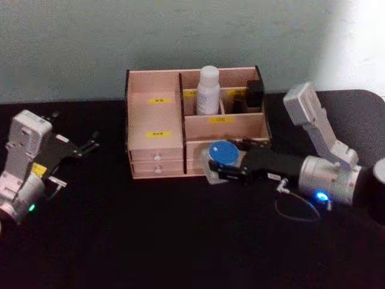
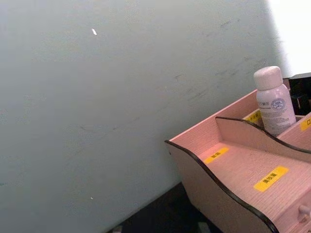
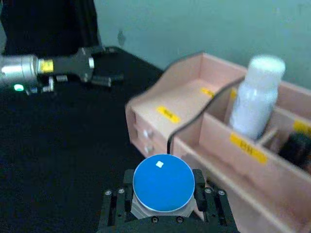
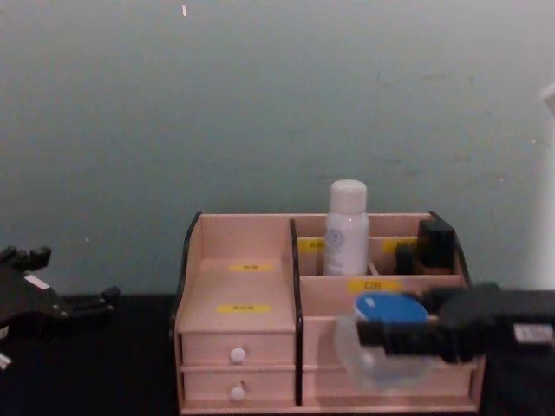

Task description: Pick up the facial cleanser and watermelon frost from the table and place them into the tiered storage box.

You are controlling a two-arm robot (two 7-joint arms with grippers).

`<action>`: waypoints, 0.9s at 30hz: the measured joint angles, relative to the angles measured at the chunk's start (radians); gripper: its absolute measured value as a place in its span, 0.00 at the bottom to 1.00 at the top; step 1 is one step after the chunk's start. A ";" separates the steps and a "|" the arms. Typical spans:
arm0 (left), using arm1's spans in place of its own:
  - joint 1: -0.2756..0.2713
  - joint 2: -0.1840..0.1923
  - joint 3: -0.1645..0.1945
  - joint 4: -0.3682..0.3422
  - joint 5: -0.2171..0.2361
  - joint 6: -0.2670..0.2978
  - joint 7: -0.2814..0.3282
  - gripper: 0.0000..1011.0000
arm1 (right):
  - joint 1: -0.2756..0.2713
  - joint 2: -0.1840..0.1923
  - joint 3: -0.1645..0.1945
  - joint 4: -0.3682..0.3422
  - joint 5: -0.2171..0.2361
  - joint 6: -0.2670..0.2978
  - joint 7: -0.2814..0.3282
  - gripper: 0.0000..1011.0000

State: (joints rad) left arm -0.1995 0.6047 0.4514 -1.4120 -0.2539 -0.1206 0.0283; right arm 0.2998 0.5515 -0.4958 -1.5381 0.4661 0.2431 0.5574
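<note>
The facial cleanser [image 1: 208, 90], a tall white bottle, stands upright in a back compartment of the tiered storage box [image 1: 156, 120]; it also shows in the left wrist view [image 2: 274, 99] and chest view [image 4: 346, 230]. The watermelon frost [image 1: 224, 153], a clear jar with a blue lid, sits between the fingers of my right gripper [image 1: 219, 164], which is shut on it just in front of the box's right half [image 4: 388, 334]. In the right wrist view the jar [image 3: 163, 183] is clamped from both sides. My left gripper [image 1: 90, 144] rests open at the table's left, apart from the box.
A dark object [image 1: 255, 93] stands in the box's back right compartment. A thin cable loop [image 1: 298, 211] hangs from my right arm above the black table. A dark cylinder [image 1: 379, 180] is at the right edge. The wall is close behind the box.
</note>
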 joint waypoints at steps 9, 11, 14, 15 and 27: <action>0.000 0.000 0.000 0.000 0.000 0.000 0.000 0.99 | 0.119 -0.064 -0.040 0.044 -0.012 -0.005 -0.001 0.71; 0.000 0.000 0.000 0.000 0.000 0.000 0.000 0.99 | 0.137 -0.076 -0.045 0.054 -0.015 -0.008 -0.002 0.71; 0.000 0.000 0.000 0.000 0.000 0.000 0.000 0.99 | 0.176 -0.103 -0.059 0.083 -0.022 -0.011 -0.004 0.71; 0.000 0.000 0.000 0.000 0.000 0.000 0.000 0.99 | 0.185 -0.110 -0.063 0.091 -0.024 -0.011 -0.005 0.71; 0.000 0.000 0.000 0.000 0.000 0.000 0.000 0.99 | 0.342 -0.247 -0.105 0.297 -0.051 -0.031 -0.012 0.71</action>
State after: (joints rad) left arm -0.1996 0.6047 0.4514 -1.4120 -0.2539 -0.1205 0.0283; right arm 0.6422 0.3048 -0.6006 -1.2415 0.4155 0.2124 0.5449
